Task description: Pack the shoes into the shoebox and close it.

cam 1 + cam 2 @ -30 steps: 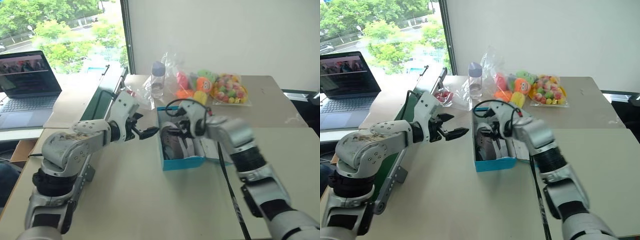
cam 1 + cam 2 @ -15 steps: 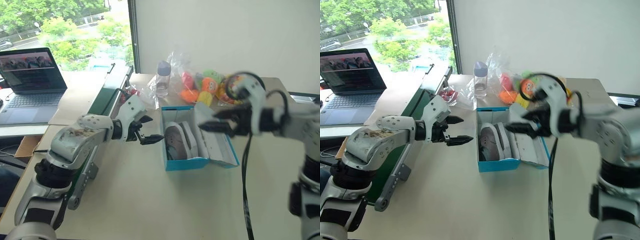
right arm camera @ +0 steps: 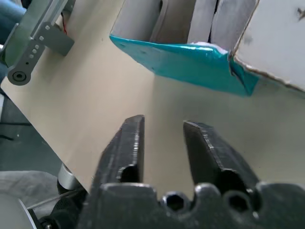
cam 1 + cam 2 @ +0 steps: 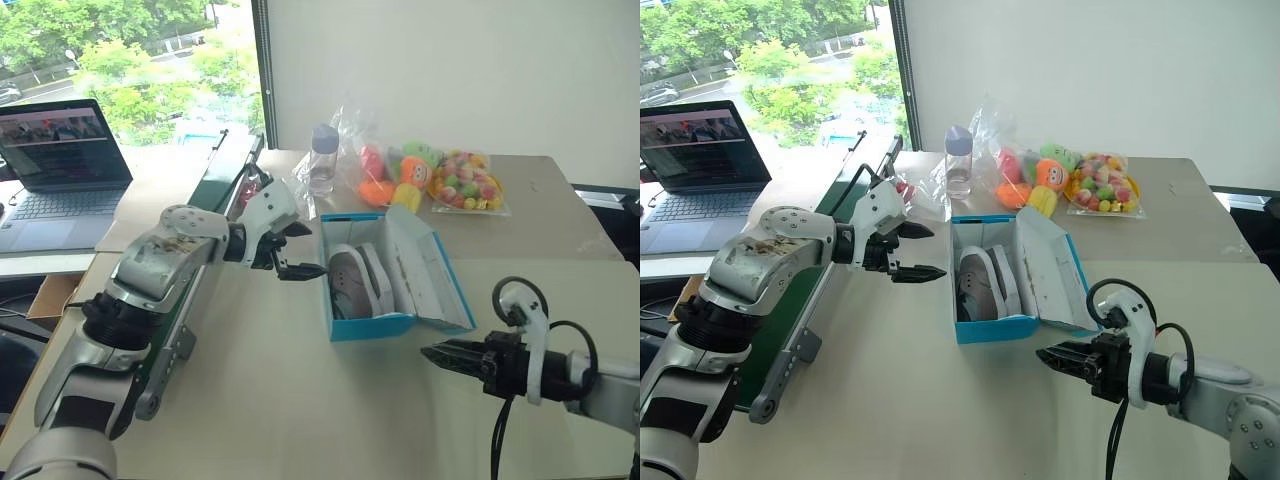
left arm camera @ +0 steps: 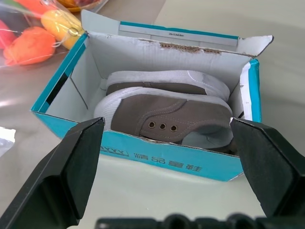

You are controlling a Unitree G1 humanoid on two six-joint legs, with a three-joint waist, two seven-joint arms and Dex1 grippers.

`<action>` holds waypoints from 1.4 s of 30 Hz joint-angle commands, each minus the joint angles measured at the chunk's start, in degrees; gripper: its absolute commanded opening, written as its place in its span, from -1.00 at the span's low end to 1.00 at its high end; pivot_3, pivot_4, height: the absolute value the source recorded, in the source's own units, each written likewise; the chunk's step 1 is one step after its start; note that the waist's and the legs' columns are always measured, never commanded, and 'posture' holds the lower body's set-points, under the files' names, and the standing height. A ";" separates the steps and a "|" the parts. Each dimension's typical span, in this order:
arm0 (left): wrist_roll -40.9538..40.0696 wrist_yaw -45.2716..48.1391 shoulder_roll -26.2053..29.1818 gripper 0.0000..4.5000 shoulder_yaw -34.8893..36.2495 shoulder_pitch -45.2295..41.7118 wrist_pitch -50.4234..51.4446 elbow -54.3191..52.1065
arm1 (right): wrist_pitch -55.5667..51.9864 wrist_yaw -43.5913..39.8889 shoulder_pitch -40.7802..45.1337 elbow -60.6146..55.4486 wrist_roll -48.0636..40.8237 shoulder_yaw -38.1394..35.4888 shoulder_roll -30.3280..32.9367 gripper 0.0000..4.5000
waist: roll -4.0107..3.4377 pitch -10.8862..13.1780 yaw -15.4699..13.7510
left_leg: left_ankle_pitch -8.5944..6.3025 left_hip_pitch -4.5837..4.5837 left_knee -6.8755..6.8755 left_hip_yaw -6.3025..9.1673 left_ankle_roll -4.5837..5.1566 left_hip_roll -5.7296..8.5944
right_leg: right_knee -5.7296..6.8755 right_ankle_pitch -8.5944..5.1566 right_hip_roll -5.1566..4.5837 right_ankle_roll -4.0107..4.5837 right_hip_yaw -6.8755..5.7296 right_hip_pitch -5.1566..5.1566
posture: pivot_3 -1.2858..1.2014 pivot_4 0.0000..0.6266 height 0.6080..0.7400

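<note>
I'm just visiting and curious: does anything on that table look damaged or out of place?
The shoebox looks worn: the cardboard along its lid's fold is torn and frayed, with brown patches showing. The lid leans open rather than shut. Both shoes sit neatly inside, on their sides. Nothing is spilled.

Both shoes (image 4: 357, 282) lay side by side in the shoebox (image 4: 372, 327) mid-surface (image 4: 270, 400), its lid (image 4: 430, 275) leaning open rightward. My left pincer (image 4: 298, 251) hovered just left of it; my right pincer (image 4: 437, 353) near the front-right.
</note>
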State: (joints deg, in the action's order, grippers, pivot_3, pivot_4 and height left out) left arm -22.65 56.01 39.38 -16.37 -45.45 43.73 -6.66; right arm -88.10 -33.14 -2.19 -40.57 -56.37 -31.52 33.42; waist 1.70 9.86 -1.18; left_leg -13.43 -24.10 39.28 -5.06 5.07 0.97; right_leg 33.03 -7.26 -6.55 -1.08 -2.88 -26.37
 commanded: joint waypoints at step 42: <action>-2.04 0.46 4.57 1.00 6.23 -2.00 7.83 -10.23 | 27.89 3.06 17.29 25.36 -22.38 7.37 -9.87 -0.99 | -0.12 0.04 1.79 | 0.25 0.37 -0.31 -0.06 0.13 -0.27 | 0.10 0.08 0.49 -0.11 0.54 0.05 | 0.03 -0.52 1.00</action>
State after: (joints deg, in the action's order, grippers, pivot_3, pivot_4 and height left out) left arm -24.28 56.89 43.39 -12.34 -47.09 51.38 -15.05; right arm -59.69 -29.77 13.55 -12.51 -77.71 -25.77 22.25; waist 1.58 9.90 0.60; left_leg -13.18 -23.73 38.98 -5.14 5.20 0.71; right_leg 33.13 -7.18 -6.06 -1.19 -2.35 -26.31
